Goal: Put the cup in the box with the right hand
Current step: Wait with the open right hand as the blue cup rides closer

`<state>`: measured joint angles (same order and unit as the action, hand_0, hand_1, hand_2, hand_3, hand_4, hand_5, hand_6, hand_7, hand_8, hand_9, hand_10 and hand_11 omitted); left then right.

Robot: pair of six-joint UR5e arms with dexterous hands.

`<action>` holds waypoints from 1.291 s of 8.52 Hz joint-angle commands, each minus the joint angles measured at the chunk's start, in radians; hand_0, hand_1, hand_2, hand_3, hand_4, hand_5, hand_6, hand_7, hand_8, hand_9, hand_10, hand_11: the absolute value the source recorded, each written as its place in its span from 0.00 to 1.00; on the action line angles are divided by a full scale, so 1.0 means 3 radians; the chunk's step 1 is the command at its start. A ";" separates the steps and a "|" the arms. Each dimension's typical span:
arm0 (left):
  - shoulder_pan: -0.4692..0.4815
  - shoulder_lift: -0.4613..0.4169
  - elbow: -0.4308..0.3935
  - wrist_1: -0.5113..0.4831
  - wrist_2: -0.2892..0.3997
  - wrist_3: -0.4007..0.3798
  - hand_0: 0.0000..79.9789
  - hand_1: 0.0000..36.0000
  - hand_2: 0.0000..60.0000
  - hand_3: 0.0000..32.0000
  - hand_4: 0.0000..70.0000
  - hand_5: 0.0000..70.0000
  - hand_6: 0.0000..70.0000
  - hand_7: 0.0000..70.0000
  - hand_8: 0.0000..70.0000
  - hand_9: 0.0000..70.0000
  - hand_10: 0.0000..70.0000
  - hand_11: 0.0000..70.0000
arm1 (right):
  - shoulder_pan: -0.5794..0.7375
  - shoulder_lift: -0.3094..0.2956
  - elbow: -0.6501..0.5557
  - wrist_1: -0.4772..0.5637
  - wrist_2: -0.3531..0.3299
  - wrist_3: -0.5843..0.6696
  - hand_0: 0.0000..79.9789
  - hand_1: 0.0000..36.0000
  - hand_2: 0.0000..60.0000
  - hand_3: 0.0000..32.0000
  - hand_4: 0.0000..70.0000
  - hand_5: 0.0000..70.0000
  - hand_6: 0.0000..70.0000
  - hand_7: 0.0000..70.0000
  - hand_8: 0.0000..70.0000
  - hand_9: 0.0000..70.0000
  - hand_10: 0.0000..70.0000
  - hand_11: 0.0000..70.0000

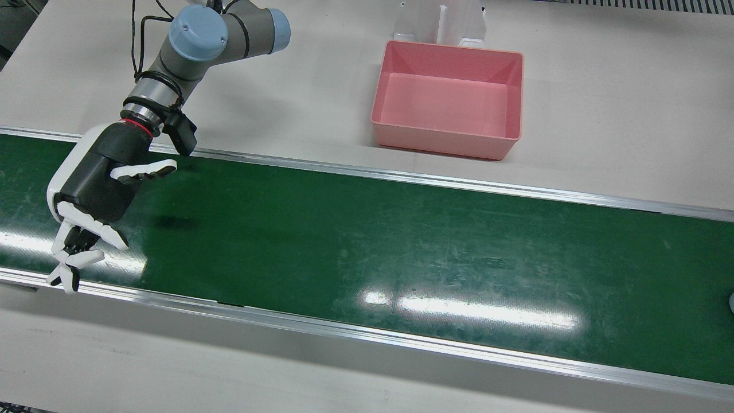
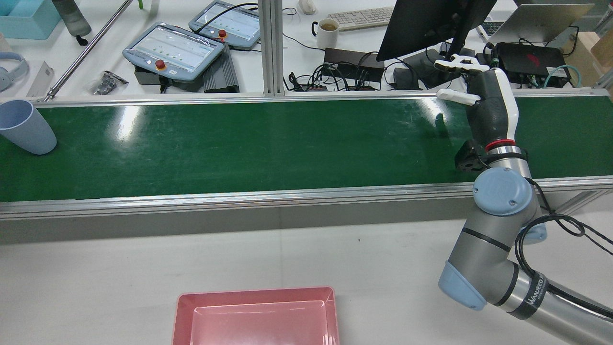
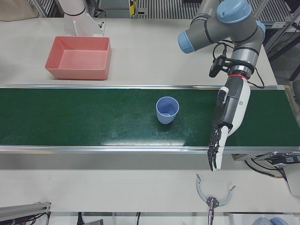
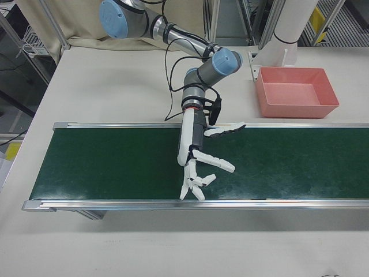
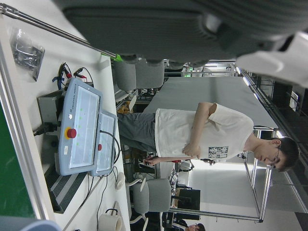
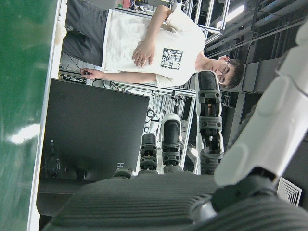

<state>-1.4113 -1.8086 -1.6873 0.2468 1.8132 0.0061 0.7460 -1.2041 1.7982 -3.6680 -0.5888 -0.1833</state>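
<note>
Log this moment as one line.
right hand open over conveyor belt | left hand open | blue cup upright on conveyor belt, unheld | pink box empty

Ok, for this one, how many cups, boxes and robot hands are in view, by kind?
Cups: 1, the blue cup, upright on the green belt
Boxes: 1, the pink box, nothing in it
Hands: 2, the left hand and the right hand, both open over the belt
Total: 4
</note>
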 commanded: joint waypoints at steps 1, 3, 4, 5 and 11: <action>0.0000 0.0000 -0.0005 0.0001 0.0000 0.0000 0.00 0.00 0.00 0.00 0.00 0.00 0.00 0.00 0.00 0.00 0.00 0.00 | -0.0083 -0.0016 0.0147 -0.0096 0.0004 0.0003 0.61 0.01 0.00 0.00 0.95 0.01 0.17 0.90 0.09 0.30 0.00 0.00; 0.0000 0.0000 0.0000 -0.0004 0.0000 0.0000 0.00 0.00 0.00 0.00 0.00 0.00 0.00 0.00 0.00 0.00 0.00 0.00 | -0.0089 -0.0041 0.0172 -0.0112 0.0004 0.0003 0.61 0.01 0.00 0.00 0.94 0.01 0.17 0.89 0.09 0.29 0.00 0.00; 0.0000 0.0000 0.0000 -0.0005 0.0000 0.0000 0.00 0.00 0.00 0.00 0.00 0.00 0.00 0.00 0.00 0.00 0.00 0.00 | -0.0084 -0.0046 0.0172 -0.0112 0.0004 0.0003 0.61 0.02 0.00 0.00 0.94 0.01 0.17 0.89 0.09 0.29 0.00 0.00; 0.0000 0.0005 0.0000 -0.0005 0.0000 0.0000 0.00 0.00 0.00 0.00 0.00 0.00 0.00 0.00 0.00 0.00 0.00 0.00 | -0.0089 -0.0046 0.0167 -0.0112 0.0004 0.0003 0.61 0.02 0.00 0.00 0.94 0.01 0.17 0.89 0.09 0.29 0.00 0.00; 0.0000 0.0000 0.0000 -0.0005 0.0000 0.0000 0.00 0.00 0.00 0.00 0.00 0.00 0.00 0.00 0.00 0.00 0.00 0.00 | -0.0089 -0.0041 0.0172 -0.0127 0.0004 0.0003 0.62 0.03 0.00 0.00 0.98 0.01 0.18 0.93 0.10 0.30 0.00 0.00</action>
<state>-1.4113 -1.8085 -1.6874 0.2464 1.8132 0.0062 0.7195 -1.2165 1.8460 -3.7015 -0.5875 -0.1826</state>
